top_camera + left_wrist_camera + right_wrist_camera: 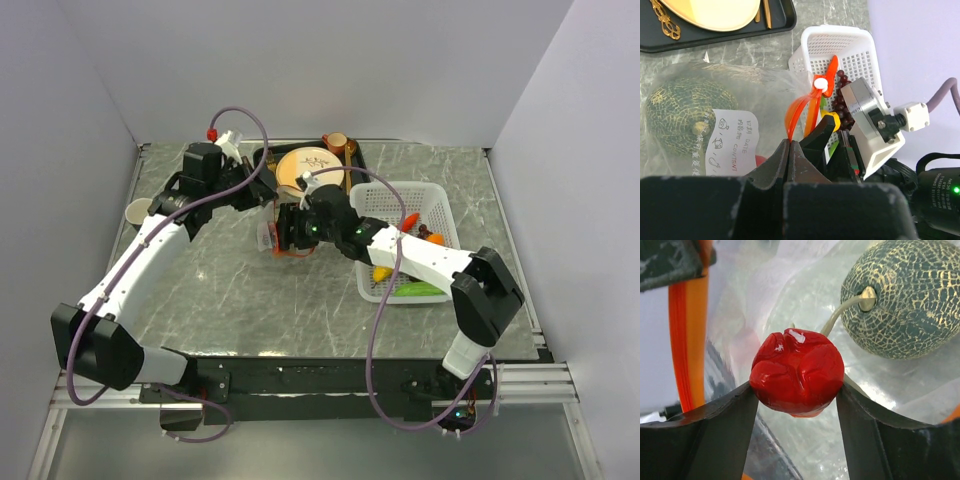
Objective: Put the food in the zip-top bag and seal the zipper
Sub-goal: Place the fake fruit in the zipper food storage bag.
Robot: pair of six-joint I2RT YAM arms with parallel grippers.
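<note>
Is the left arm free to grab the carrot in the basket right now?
Probably not: the left gripper is clamped on the zipper, and the right arm crosses over the basket.

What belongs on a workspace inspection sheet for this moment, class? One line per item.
Surface: grey marbled table.
Job's things: melon inside clear bag; red fruit in its open mouth; orange zipper unsealed.
Clutter: white basket of toy food; black tray with plate; paper cup.
Grippers: left gripper, jaws shut on zipper; right gripper, jaws gripping red fruit.
Cables: purple cables looping off both arms.
Surroundings: plain white walls.
</note>
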